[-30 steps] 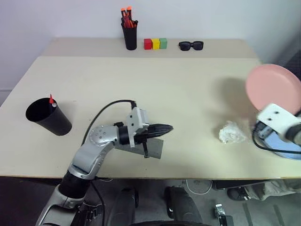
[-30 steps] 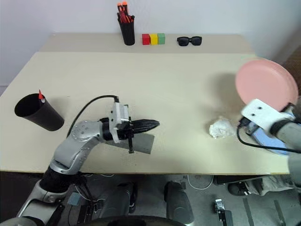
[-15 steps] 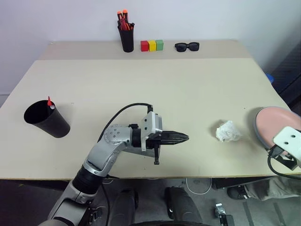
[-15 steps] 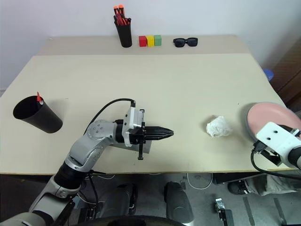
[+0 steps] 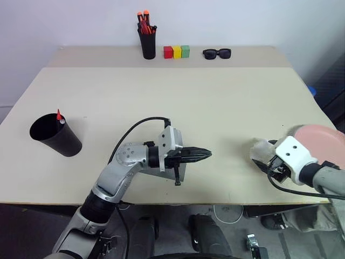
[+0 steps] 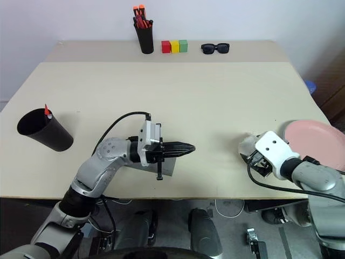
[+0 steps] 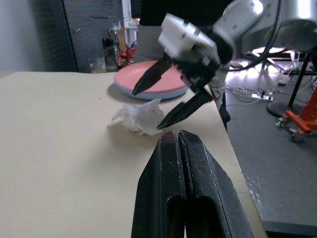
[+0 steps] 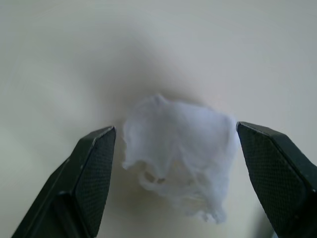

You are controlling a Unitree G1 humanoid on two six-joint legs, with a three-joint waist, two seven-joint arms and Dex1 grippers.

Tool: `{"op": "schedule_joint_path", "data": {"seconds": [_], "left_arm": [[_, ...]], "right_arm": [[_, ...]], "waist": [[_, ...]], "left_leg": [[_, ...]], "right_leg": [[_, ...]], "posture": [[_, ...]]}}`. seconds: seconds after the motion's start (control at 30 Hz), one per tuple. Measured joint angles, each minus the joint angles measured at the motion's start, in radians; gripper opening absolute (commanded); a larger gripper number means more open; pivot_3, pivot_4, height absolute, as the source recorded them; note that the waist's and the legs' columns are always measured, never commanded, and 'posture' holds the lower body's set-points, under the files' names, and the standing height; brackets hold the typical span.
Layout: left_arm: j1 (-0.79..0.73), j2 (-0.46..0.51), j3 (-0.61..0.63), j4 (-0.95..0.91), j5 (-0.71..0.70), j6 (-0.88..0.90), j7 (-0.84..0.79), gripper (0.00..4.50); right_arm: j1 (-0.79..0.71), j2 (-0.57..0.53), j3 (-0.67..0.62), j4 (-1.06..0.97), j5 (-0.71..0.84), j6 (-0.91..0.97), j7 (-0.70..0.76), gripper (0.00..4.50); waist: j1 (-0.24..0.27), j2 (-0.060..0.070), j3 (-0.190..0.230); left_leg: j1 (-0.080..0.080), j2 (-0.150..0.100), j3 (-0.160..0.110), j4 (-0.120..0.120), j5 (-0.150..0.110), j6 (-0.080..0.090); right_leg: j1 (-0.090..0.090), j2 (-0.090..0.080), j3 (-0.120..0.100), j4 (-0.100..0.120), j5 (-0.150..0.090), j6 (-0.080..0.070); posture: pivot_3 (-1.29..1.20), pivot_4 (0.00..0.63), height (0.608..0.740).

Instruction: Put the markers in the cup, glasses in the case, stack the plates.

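The right gripper point(image 7: 171, 96) is reaching in low from the table's right edge, its 2 black fingers point(image 8: 91, 168) spread wide and straddling a crumpled white tissue point(image 8: 181, 146) without closing on it, pointing left and down at the tabletop point(image 5: 215, 97). The left gripper point(image 5: 202, 155) is lying level, its bent arm pointing toward the right, 2 fingers point(image 7: 183, 193) pressed fully together and gripping nothing. It is hovering over the grey case point(image 6: 167, 166) sitting near the front edge. The pink plate point(image 6: 315, 143) is resting on the blue plate point(image 7: 148, 94) at the right edge, just behind the right arm. The black cup point(image 5: 54, 135) is standing at the left side with a red-tipped marker point(image 5: 59, 115) poking out of it. Along the far edge are standing a pen holder point(image 5: 147, 40), 3 coloured blocks point(image 5: 177, 52) and black sunglasses point(image 5: 217, 53).
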Motion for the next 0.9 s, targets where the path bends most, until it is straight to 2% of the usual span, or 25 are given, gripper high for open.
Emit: {"op": "schedule_joint_path", "data": {"seconds": [0.1, 0.3, 0.5, 0.67, 0.8, 0.83, 0.87, 0.9], "left_arm": [[0.000, 0.005, 0.002, -0.001, 0.000, 0.003, 0.005, 0.00], [0.001, 0.006, 0.001, -0.002, 0.000, 0.005, 0.013, 0.00], [0.000, 0.004, 0.001, -0.001, 0.000, 0.004, 0.010, 0.00], [-0.010, -0.001, 0.002, 0.014, 0.000, 0.003, 0.000, 0.00], [-0.015, -0.012, 0.002, 0.035, 0.000, -0.005, -0.003, 0.00], [-0.016, -0.015, 0.002, 0.042, 0.000, -0.007, -0.003, 0.00], [-0.016, -0.018, 0.002, 0.047, 0.000, -0.009, -0.003, 0.00], [-0.017, -0.019, 0.002, 0.050, 0.000, -0.010, -0.003, 0.00]], "right_arm": [[0.000, 0.000, 0.028, 0.067, -0.040, -0.022, -0.041, 3.09], [0.004, 0.000, 0.028, 0.084, -0.051, -0.042, -0.067, 0.05], [0.008, -0.013, -0.037, 0.071, -0.052, -0.018, -0.079, 0.01], [-0.018, -0.105, -0.181, 0.090, -0.074, 0.072, -0.102, 0.01], [0.038, -0.173, -0.215, 0.139, -0.124, 0.093, -0.107, 0.01], [0.055, -0.177, -0.215, 0.154, -0.134, 0.092, -0.105, 0.71], [0.061, -0.177, -0.213, 0.166, -0.135, 0.092, -0.101, 0.95], [0.064, -0.177, -0.213, 0.176, -0.134, 0.092, -0.097, 1.46]], "waist": [[0.000, 0.000, 0.000], [-0.001, 0.000, 0.000], [0.000, 0.000, 0.000], [0.001, 0.000, 0.000], [0.001, 0.000, 0.000], [0.001, 0.000, 0.000], [0.000, 0.000, 0.000], [-0.003, 0.000, 0.000]], "left_leg": [[0.000, 0.000, 0.000, 0.000, 0.000, 0.000], [0.000, 0.000, 0.000, -0.001, 0.000, 0.000], [0.000, 0.000, 0.000, 0.000, 0.000, 0.000], [0.000, 0.000, 0.000, -0.001, 0.000, 0.000], [-0.001, 0.000, 0.000, -0.001, 0.000, 0.000], [-0.001, 0.000, 0.000, -0.001, 0.000, 0.001], [-0.001, 0.000, 0.000, -0.001, 0.000, 0.001], [0.000, 0.000, 0.001, -0.001, 0.000, 0.001]], "right_leg": [[0.000, 0.000, 0.000, 0.000, 0.000, 0.000], [0.000, 0.000, 0.000, 0.000, 0.000, 0.000], [0.000, 0.000, 0.000, 0.000, -0.001, 0.001], [0.000, 0.000, 0.000, 0.000, 0.000, 0.000], [0.000, 0.000, 0.000, -0.001, -0.001, 0.000], [0.000, 0.000, 0.000, -0.001, -0.001, 0.000], [-0.001, 0.000, 0.000, -0.001, -0.001, 0.001], [-0.001, 0.000, 0.001, -0.001, -0.002, 0.002]], "posture": [[0.00, 0.150, 0.740], [0.00, 0.150, 0.740], [0.00, 0.150, 0.740], [0.00, 0.150, 0.740], [0.00, 0.150, 0.740], [0.00, 0.150, 0.740], [0.00, 0.150, 0.740], [0.00, 0.150, 0.740]]}}
